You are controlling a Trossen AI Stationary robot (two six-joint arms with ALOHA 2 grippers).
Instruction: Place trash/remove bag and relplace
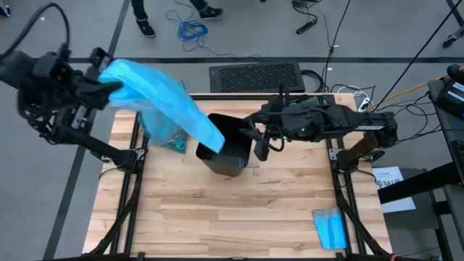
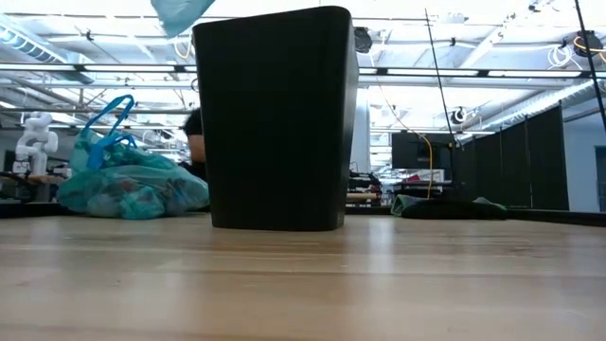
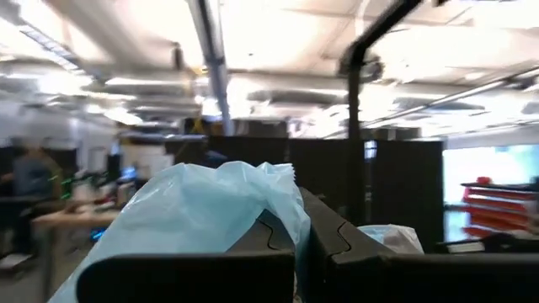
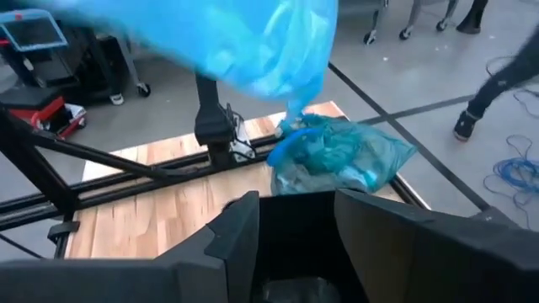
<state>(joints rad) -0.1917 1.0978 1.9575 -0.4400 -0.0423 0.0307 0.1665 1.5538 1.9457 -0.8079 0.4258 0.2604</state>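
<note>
My left gripper (image 1: 107, 78) is raised high over the table's far left corner, shut on the sky-blue bag (image 1: 167, 98). The bag slants down from it toward the black bin (image 1: 228, 152), which stands upright mid-table. My right gripper (image 1: 257, 141) is open at the bin's right rim; in the right wrist view its fingers (image 4: 236, 231) frame the bin's dark inside. The full dark teal bag (image 1: 165, 136) lies on the table left of the bin, with scraps showing dimly through its plastic (image 2: 128, 185). My left gripper pinches a bunched part of the sky-blue bag (image 3: 282, 189) between its two shut fingers (image 3: 337, 244). The plastic drapes over the fingers and is lifted clear of the table. Its lower end (image 1: 214, 139) reaches the bin's left rim.
A small blue folded plastic bag lies near the table's near right corner. Bare wood spreads across the table's near half (image 1: 217, 217). Dark objects (image 2: 445, 206) sit at the far edge. Cables and a floor mat (image 1: 254, 76) lie beyond the table.
</note>
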